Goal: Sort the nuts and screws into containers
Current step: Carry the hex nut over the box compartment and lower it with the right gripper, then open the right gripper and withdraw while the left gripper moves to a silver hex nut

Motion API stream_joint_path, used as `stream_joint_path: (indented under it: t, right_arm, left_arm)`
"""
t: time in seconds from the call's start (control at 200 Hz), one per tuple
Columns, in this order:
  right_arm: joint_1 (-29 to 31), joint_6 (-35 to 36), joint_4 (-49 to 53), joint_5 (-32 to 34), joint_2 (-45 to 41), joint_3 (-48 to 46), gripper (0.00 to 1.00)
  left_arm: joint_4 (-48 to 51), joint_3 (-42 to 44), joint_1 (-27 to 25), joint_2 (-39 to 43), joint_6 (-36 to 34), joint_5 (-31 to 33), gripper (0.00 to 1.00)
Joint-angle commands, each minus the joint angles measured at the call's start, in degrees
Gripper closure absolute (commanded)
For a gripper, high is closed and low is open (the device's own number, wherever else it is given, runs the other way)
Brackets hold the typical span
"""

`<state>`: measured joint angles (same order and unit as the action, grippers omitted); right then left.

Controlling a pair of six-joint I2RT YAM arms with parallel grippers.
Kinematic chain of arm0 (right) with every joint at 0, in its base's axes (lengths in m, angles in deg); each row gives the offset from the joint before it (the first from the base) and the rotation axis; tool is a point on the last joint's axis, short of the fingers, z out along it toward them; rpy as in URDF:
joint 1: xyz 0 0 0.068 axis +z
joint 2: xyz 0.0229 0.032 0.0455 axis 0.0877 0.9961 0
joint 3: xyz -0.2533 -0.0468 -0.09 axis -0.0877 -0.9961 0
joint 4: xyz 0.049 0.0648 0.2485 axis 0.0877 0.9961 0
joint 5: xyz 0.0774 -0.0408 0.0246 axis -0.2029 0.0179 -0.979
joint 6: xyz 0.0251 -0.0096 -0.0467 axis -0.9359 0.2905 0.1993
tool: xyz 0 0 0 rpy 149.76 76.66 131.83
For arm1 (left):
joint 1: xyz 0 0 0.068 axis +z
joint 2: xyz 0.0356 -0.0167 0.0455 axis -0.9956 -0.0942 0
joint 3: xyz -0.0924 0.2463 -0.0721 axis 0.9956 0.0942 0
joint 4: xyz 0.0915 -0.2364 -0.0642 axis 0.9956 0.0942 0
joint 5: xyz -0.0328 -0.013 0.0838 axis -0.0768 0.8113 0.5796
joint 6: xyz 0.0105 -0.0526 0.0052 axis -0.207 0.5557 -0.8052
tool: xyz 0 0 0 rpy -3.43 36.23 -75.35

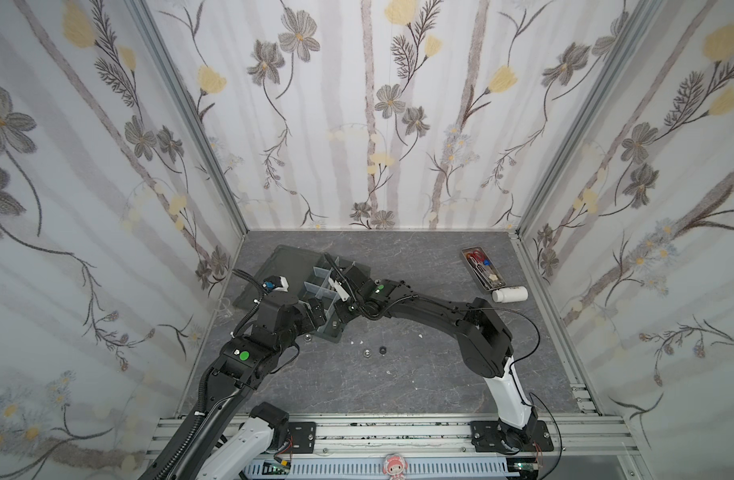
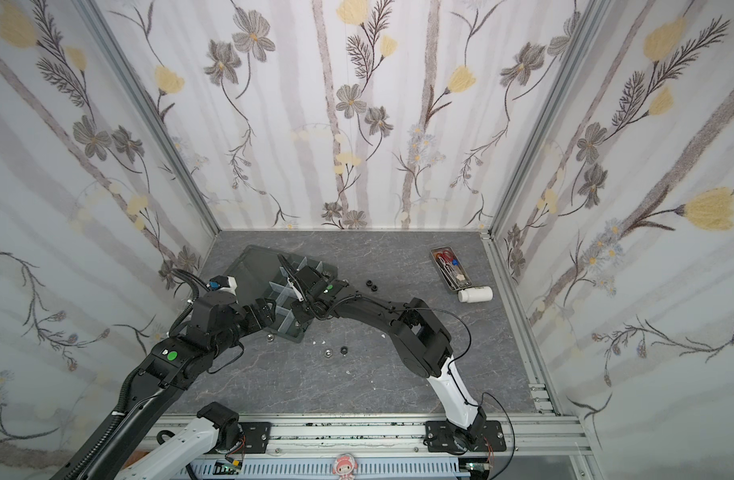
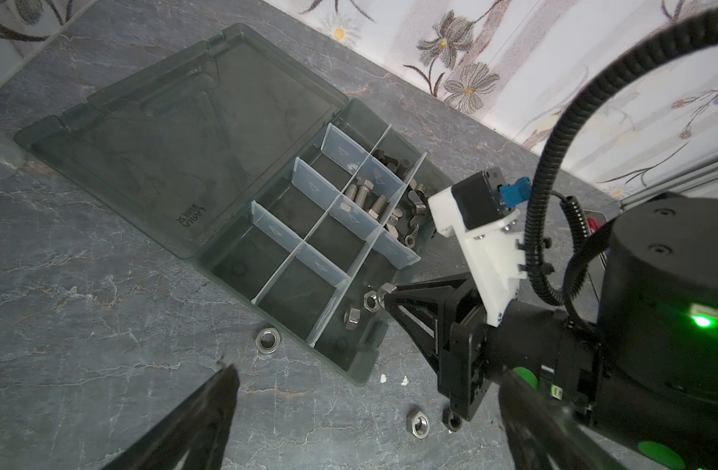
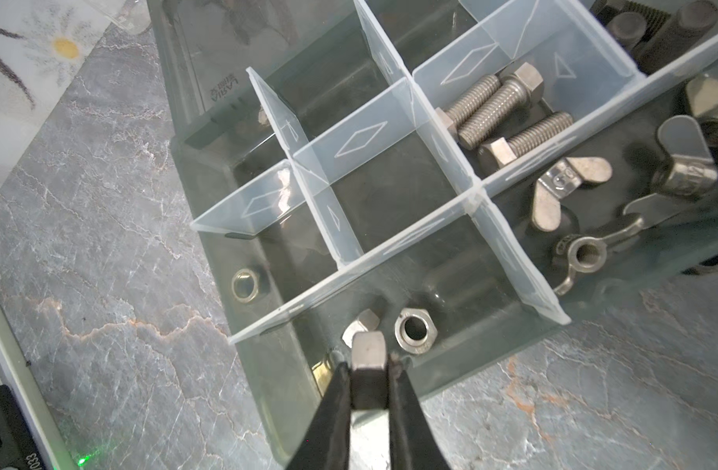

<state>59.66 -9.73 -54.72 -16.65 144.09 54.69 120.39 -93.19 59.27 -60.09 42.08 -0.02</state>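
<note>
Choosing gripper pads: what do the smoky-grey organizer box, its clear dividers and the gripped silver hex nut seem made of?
Smoky-grey organizer box: glossy translucent plastic, table shows through. Clear dividers: thin plastic, hazily see-through. Silver hex nut in the right gripper: bright metallic sheen, probably steel.

Robot lab cell, alu rails [image 1: 398,430]

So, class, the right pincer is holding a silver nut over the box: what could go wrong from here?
1. The right pincer holds the silver nut near the organizer box's outer wall; once released it may bounce onto the table.
2. It could also hop the clear divider into the wing nuts.
3. The open left pincer hangs near a loose nut close beside the box; reaching for it may shove the box.
</note>
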Motion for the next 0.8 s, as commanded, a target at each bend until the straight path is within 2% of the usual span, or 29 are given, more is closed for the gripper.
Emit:
stream_joint_path:
  t: [0.0, 0.16, 0.43, 0.535, 0.649, 0.794]
  right_arm:
    - [-0.4, -0.1, 0.6, -1.7, 1.4, 1.8, 0.77]
    - [-0.9, -0.5, 0.3, -2.3, 1.7, 2.5, 0.67]
    - [-2.2, -0.6, -0.2, -1.0, -2.6, -0.1, 0.64]
    - [-3.1, -0.9, -2.6, 0.0, -6.9, -4.8, 0.61]
    - [-4.6, -1.9, -6.2, 1.1, -13.5, -12.7, 0.6]
    - [-7.2, -3.3, -9.2, 2.3, -22.4, -22.5, 0.6]
  left_arm:
    - [0.6, -0.3, 0.2, -0.3, -0.2, 0.9, 0.0]
    - [1.5, -0.9, 0.2, -0.9, -1.4, -0.2, 0.0]
    - [1.9, -1.6, -0.7, -4.1, -4.2, -5.1, 0.07]
    - [1.6, -1.6, -4.4, -5.8, -3.4, -3.7, 0.08]
    - [1.7, -2.1, -11.3, -8.4, -1.4, 1.4, 0.09]
    - [0.6, -1.7, -18.5, -12.3, 1.3, 4.9, 0.15]
